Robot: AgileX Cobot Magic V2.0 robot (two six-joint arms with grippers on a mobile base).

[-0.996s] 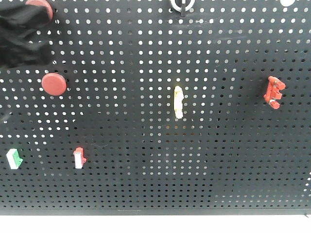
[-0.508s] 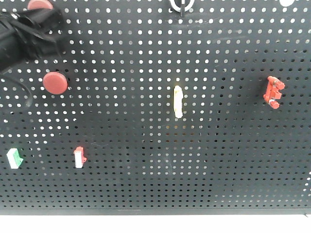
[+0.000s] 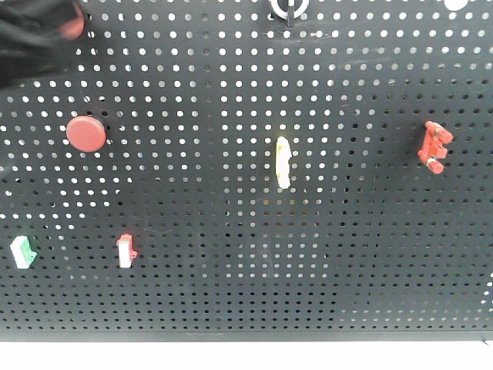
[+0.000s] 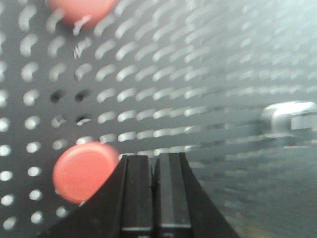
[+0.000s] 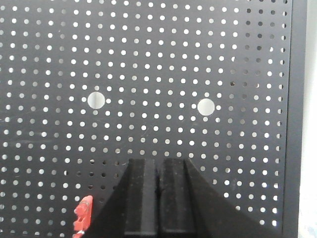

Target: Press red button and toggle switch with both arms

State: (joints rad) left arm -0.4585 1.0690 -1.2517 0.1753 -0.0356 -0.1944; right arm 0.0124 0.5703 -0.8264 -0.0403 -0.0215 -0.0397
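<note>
**Left gripper at the top red button, right gripper near the right edge**

A black pegboard (image 3: 231, 293) full of little holes fills the front view. The red button (image 3: 73, 25) sits in the board's top left corner. Only a bit of it shows, because the dark, blurry left arm (image 3: 31, 42) covers most of it.

In the left wrist view, the left gripper (image 4: 153, 158) has its two fingers pressed together with nothing between them. The red button (image 4: 83, 171) is just beside the fingers, on their left. It is too blurry to tell if they touch.

The toggle switch (image 3: 289, 8) is at the middle of the board's top edge. Its silver ring is cut off by the picture, and its short dark lever points down. In the left wrist view it is a blurry silver shape (image 4: 286, 119) far off to the right.

The other red button (image 3: 85, 132) is lower down on the left side, with nothing touching it.

The right gripper (image 5: 158, 166) also has its fingers closed tight and holds nothing. It faces the board near the right edge, below two bigger round holes (image 5: 96, 99). A red bracket (image 5: 83, 213) shows down and to its left.

A yellow piece (image 3: 283, 162) stands upright in the middle of the board. A green and white switch (image 3: 21, 251) and a red and white switch (image 3: 126, 250) sit near the bottom left corner.
</note>
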